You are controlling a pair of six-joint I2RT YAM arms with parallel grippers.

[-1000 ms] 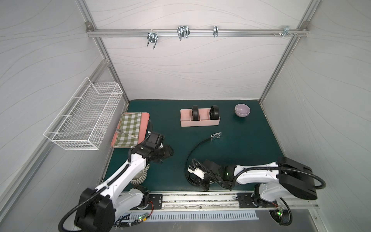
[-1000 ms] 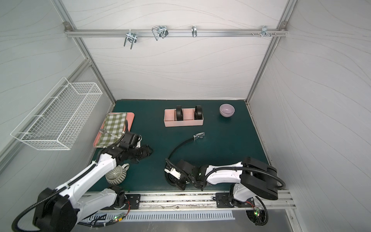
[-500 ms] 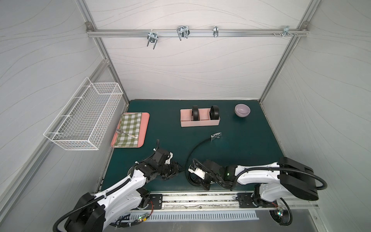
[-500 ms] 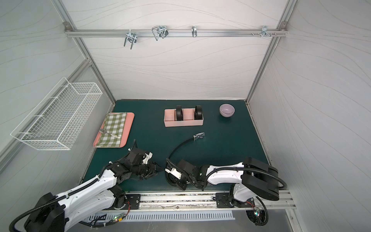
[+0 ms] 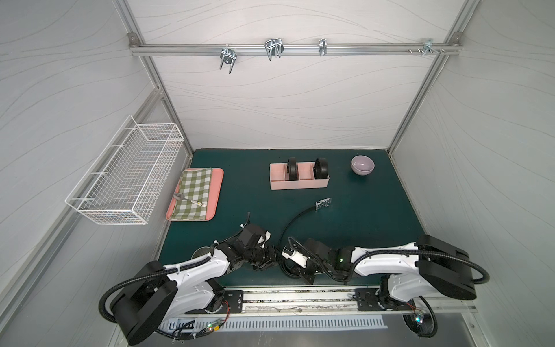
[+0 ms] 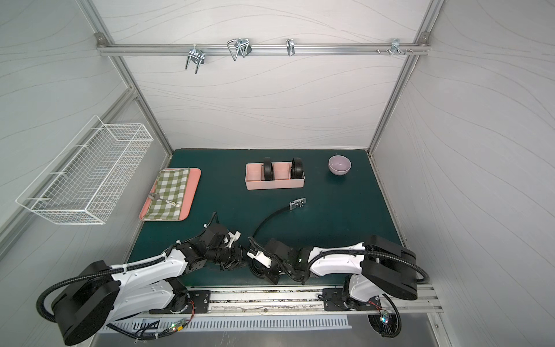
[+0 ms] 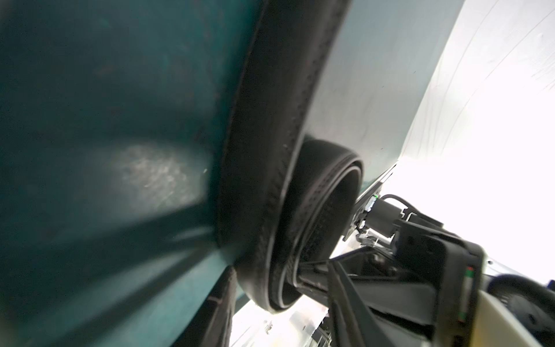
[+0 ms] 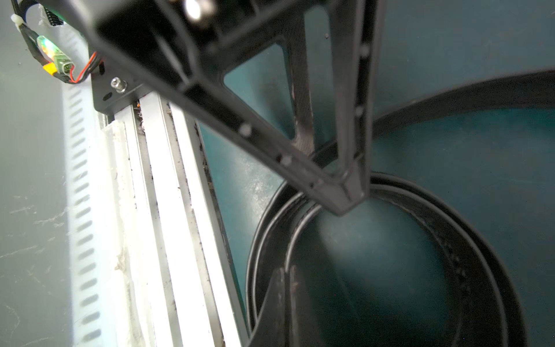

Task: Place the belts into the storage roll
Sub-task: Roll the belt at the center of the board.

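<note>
My right pincer (image 8: 315, 237) is clamped on the wall of the half-wound belt (image 8: 462, 255), whose tail curves ahead towards the storage roll (image 5: 298, 184) well beyond. My left pincer (image 5: 268, 262) sits just beside the coil; I cannot tell its gap. The strap looks light, limp and springy, so I judge a pinch across several turns is best.

surface: green mat (image 5: 360, 228) | on it: storage roll (image 5: 298, 184), bowl (image 5: 362, 171), pink tray (image 5: 217, 192), belt (image 5: 300, 214) (partly coiled)

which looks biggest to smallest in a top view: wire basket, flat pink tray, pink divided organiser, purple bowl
1. wire basket, though it hangs on the wall, probably nearer the camera, which enlarges it
2. flat pink tray
3. pink divided organiser
4. purple bowl
</note>
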